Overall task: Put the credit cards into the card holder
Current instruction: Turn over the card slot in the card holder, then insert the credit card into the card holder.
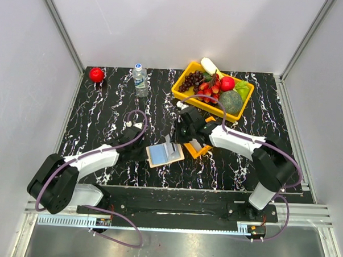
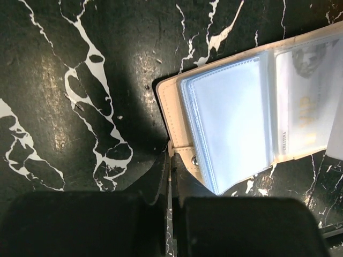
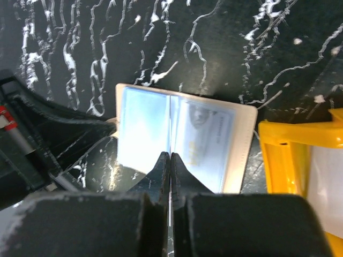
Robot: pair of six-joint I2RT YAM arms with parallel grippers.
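Observation:
The card holder (image 1: 163, 155) lies open on the black marbled table, tan cover down and clear sleeves up (image 2: 230, 118) (image 3: 144, 123). One credit card (image 3: 206, 134) with a portrait sits in its right sleeve. My right gripper (image 1: 175, 146) (image 3: 170, 155) is shut on another credit card (image 1: 171, 143), seen edge-on as a thin line (image 3: 170, 120) standing over the middle fold. My left gripper (image 1: 143, 150) (image 2: 170, 155) is shut, its tips at the holder's left edge by the snap strap (image 2: 185, 152). Whether it pinches the strap is unclear.
A small orange tray (image 1: 198, 151) (image 3: 278, 155) with a white card (image 3: 327, 182) in it sits just right of the holder. At the back stand a yellow basket (image 1: 188, 69) of fruit, a water bottle (image 1: 140, 80) and a red apple (image 1: 96, 74).

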